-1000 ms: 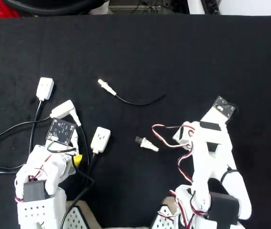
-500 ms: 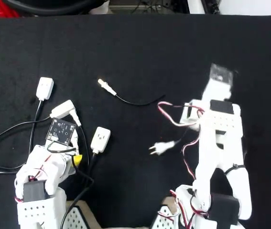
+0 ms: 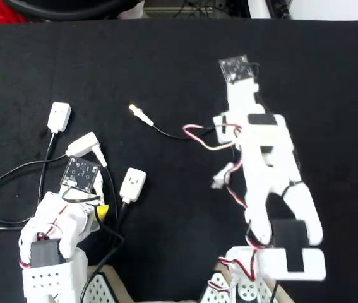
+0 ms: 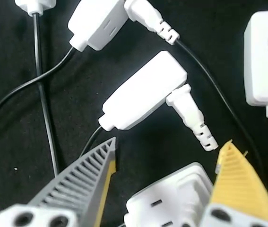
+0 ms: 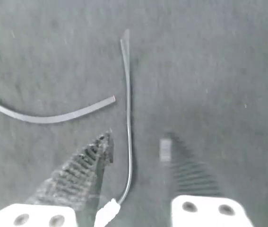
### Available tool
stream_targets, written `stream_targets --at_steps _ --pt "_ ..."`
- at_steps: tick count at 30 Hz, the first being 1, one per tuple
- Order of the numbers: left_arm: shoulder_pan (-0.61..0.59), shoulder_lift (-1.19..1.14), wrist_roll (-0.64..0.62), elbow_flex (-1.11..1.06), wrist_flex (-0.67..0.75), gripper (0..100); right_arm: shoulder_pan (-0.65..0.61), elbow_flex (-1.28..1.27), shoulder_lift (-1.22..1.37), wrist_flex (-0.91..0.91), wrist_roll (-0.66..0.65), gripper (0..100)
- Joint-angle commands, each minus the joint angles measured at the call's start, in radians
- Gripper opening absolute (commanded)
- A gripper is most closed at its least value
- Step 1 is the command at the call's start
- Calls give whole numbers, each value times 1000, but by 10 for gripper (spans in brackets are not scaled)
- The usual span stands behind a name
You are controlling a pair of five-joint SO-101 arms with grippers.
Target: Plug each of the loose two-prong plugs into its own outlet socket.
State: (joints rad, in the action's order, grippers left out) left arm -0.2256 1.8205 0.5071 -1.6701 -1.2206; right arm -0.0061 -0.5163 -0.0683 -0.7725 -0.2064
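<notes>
Swung forward and leftward since previous frames: right gripper [image 5: 136, 140], partly open, gripping nothing, plug [image 5: 106, 213] cord between fingers. Left gripper [image 4: 169, 144] spread, straddling outlet socket [image 4: 171, 201].

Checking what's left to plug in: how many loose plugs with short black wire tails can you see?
2: one white two-prong plug lying mid-cloth, another beside the right arm. More may hide under arms.

A loose plug [image 3: 142, 115] lies on the table [image 3: 330, 76], right of a socket [image 3: 59, 117].
</notes>
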Motion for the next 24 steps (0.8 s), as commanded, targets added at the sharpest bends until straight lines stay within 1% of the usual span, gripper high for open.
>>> stream_targets --at_steps 1,3,6,7,9,11,13,16,20,24 --pt "-2 2 8 -1 -2 328 -20 160 15 -89 69 355" --pt "-2 2 8 -1 -2 328 -14 205 4 -226 68 363" --pt "-2 2 8 -2 -2 328 -12 234 -18 -453 72 332" --pt "-2 2 8 -2 -2 328 -12 234 -22 -511 92 315" --pt "-2 2 8 -2 -2 328 -12 225 -27 -601 172 271" --pt "-2 2 8 -2 -2 328 -12 209 -22 -637 267 220" --pt "-2 2 8 -2 -2 328 -18 174 -18 -637 361 178" --pt "-2 2 8 -2 -2 328 -26 94 -18 -571 460 145" --pt "-2 2 8 -2 -2 328 -38 -28 -18 -456 543 145" --pt "-2 2 8 -2 -2 328 -54 -93 -18 -364 643 142"
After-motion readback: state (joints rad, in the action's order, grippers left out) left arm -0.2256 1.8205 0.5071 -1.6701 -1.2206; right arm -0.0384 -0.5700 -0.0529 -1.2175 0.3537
